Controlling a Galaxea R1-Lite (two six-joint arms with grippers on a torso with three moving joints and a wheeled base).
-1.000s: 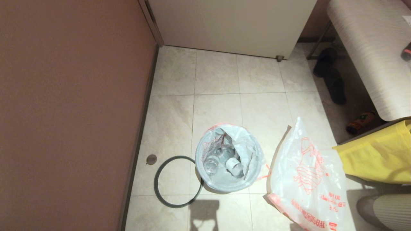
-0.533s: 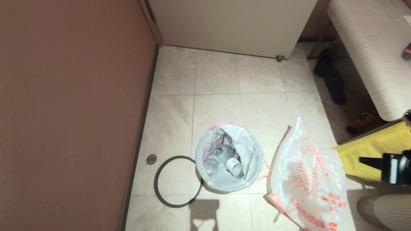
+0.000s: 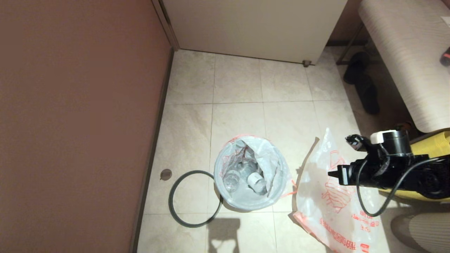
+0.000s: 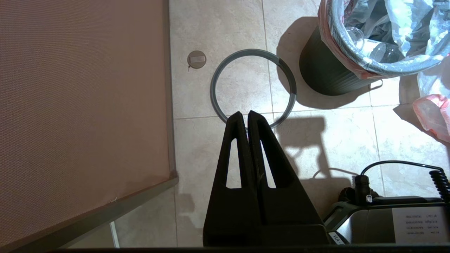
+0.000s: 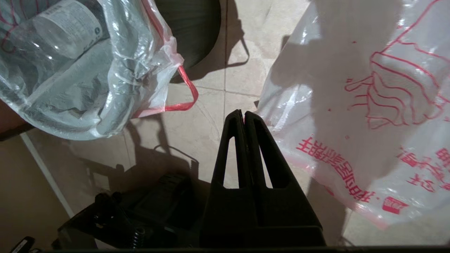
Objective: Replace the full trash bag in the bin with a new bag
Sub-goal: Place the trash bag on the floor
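The full trash bag [image 3: 251,174] sits in the black bin [image 4: 327,77], its film folded over the rim, with clear bottles showing inside. Its red drawstring loop [image 5: 182,102] hangs down on the side facing the new bag. The grey rim ring [image 3: 169,200] lies flat on the floor to the left of the bin. To the bin's right the new bag [image 3: 330,211], printed in red, lies spread out. My right gripper [image 3: 332,173] hovers shut and empty above the new bag, pointing at the bin. My left gripper [image 4: 245,114] is shut and empty, above the near edge of the ring.
A brown wall [image 3: 70,123] runs along the left and a white panel [image 3: 253,24] closes the back. A yellow fabric bag [image 3: 436,147], a bench [image 3: 404,52] and black slippers [image 3: 365,91] crowd the right. A floor drain [image 3: 166,174] sits by the wall.
My right arm has swung in from the right edge and moved left, now over the new bag. The bin, both bags and the ring have not moved.
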